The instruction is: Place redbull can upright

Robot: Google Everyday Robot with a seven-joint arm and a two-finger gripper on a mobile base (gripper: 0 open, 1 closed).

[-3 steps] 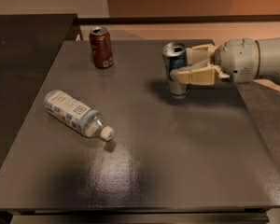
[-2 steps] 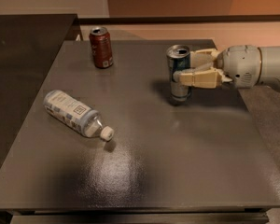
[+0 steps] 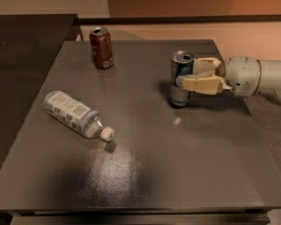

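Right of centre on the bench, the slim can stands upright.
The hand reaches in from the right edge and pinches the slim can's middle, probably to steady it until its base sits flat; the red can and the bottle are well apart.

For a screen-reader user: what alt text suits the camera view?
A redbull can stands upright on a grey table, the robot's pincer at it from the right. A red soda can stands behind left; a clear bottle lies nearer, on its side.
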